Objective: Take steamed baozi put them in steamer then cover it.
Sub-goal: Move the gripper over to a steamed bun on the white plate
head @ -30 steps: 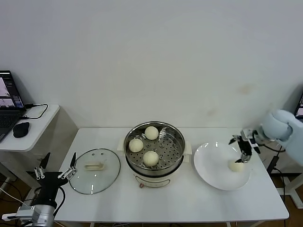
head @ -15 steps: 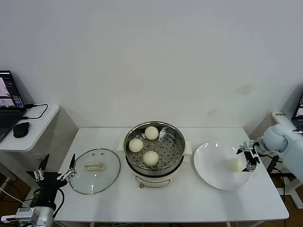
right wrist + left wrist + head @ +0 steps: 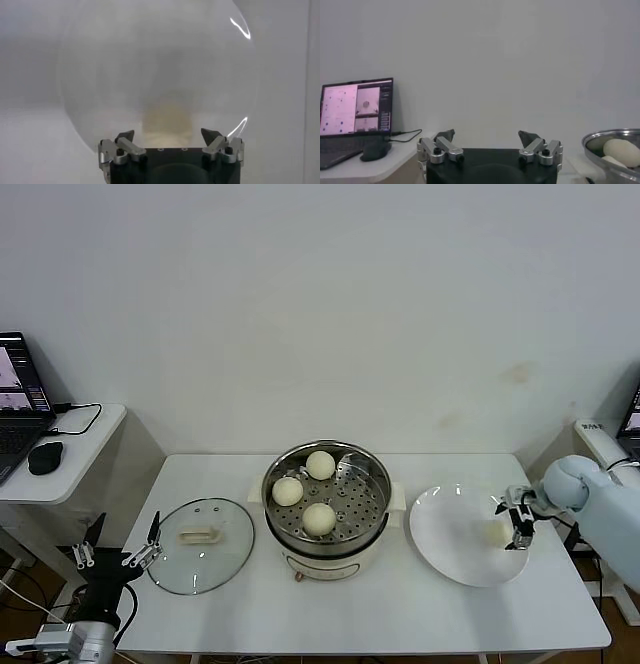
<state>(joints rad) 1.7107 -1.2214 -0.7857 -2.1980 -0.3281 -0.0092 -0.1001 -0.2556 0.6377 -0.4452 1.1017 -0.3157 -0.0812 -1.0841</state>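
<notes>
At three o'clock on the flat white plate (image 3: 450, 544), the right gripper (image 3: 510, 525) stood released around the last pale round bun (image 3: 496, 531). It needed closing, then carrying to the shiny steel steamer (image 3: 327, 509). The left gripper (image 3: 116, 553) waited open at nine.

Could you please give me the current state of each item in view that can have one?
steamer: uncovered, three baozi inside.
cover: off, flat on the table left of the steamer.
last baozi: on the white plate, not gripped.
right hand: open, around that baozi.
left hand: open, empty, parked by the cover.
laptop: open, screen lit.
</notes>
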